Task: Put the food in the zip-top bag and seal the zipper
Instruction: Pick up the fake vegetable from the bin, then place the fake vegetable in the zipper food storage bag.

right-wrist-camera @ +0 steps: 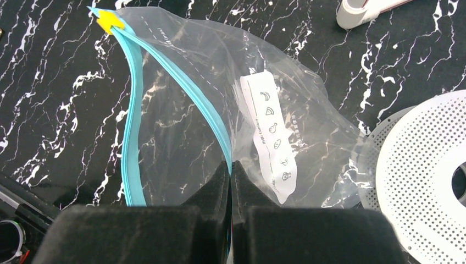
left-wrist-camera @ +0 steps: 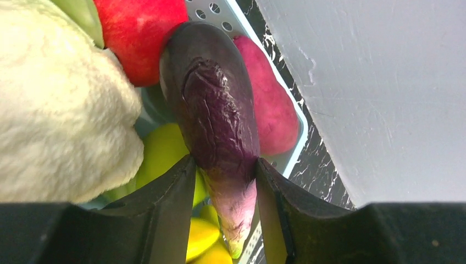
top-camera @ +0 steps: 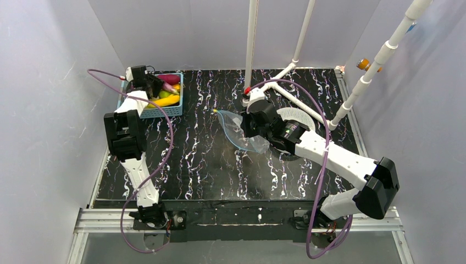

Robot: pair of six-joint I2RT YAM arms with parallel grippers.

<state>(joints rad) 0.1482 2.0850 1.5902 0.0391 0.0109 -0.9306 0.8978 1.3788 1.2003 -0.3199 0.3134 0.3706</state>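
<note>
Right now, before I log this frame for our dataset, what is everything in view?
eggplant: one, purple, at the basket, gripped.
other food: several, red, yellow, green, cream, in the basket.
basket: one, light blue, table's far-left corner.
zip-top bag: one, clear, mid-table, mouth open.
zipper: one, teal, along the bag's mouth.
slider: one, yellow, at the zipper's end.
perforated disc: one, white, right of the bag.
pipe frame: one, white, far right.
table: one, black marbled.
left gripper: black, shut on the eggplant.
right gripper: black, shut on the bag's rim.
</note>
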